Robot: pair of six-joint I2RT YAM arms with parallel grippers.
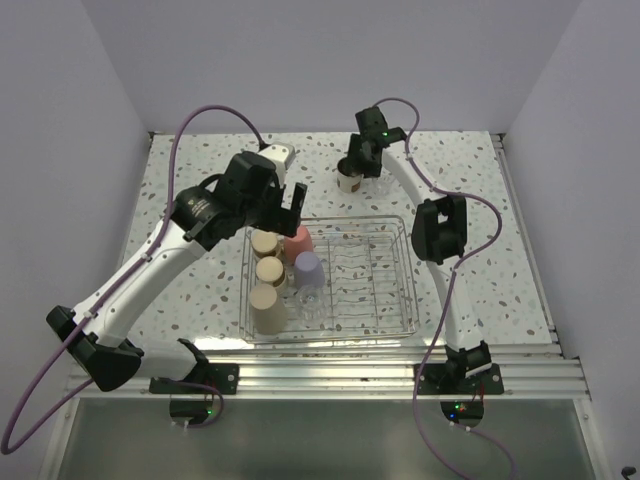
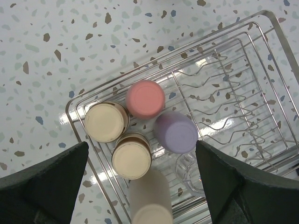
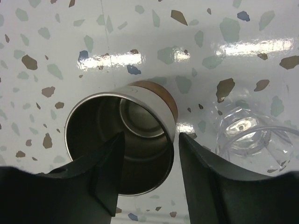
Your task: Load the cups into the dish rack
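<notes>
The dish rack (image 1: 395,290) sits mid-table. Its left end holds two upturned brown cups (image 2: 106,122) (image 2: 132,155), the red-pink cup (image 2: 145,98), the lavender cup (image 2: 176,132), the tall tan cup (image 2: 150,200) and a clear cup (image 2: 191,172). My left gripper (image 1: 290,203) hovers open and empty above them; it also shows in the left wrist view (image 2: 142,149). My right gripper (image 3: 151,136) is closing at the back of the table. It straddles the rim of an upright brown metallic cup (image 3: 140,93), one finger inside and one outside. A second clear cup (image 3: 243,130) stands just right of it.
The right two thirds of the rack floor (image 1: 360,275) holds wavy wire dividers. White walls close in the speckled table (image 1: 190,170) on three sides. A metal rail (image 1: 330,375) runs along the near edge by the arm bases.
</notes>
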